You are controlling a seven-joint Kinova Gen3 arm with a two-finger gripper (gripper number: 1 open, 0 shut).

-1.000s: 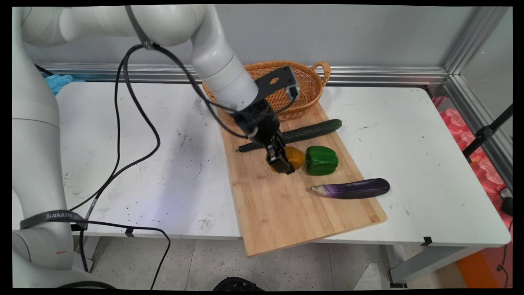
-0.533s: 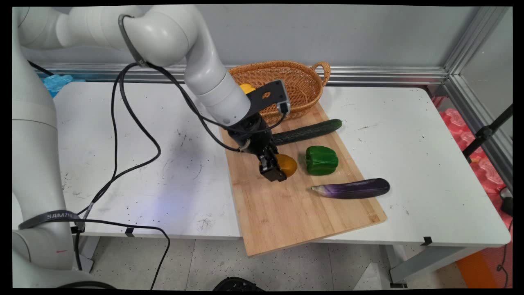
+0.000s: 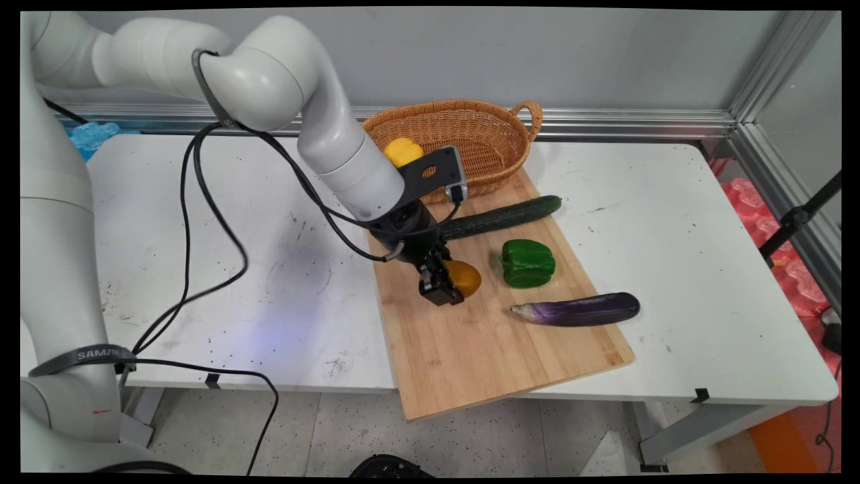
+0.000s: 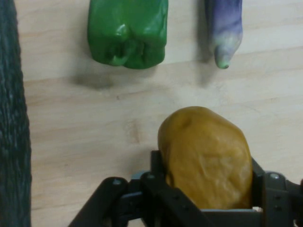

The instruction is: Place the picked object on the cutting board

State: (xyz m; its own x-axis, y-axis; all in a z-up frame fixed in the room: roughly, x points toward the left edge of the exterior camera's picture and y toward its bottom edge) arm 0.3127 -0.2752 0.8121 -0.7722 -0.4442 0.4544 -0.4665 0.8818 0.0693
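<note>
Here, in the main view, the white arm slants down from upper left, its black two-finger gripper (image 3: 449,290) clamped on one orange-brown rounded potato (image 3: 463,278) just above the pale wooden cutting board (image 3: 470,343). One dark green cucumber (image 3: 500,216), one green bell pepper (image 3: 527,263) and one purple eggplant (image 3: 578,310) lie there. One woven wicker basket (image 3: 470,138) holds one yellow item (image 3: 401,150).

In the hand view, both fingers (image 4: 158,165) flank the potato (image 4: 206,158); pepper (image 4: 128,30), eggplant (image 4: 223,28), cucumber (image 4: 13,132) lie beyond.

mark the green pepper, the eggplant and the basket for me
green pepper (image 3: 528,263): main view, middle of its body.
eggplant (image 3: 578,310): main view, middle of the purple body.
basket (image 3: 497,138): main view, bare inner wall, right side.
</note>
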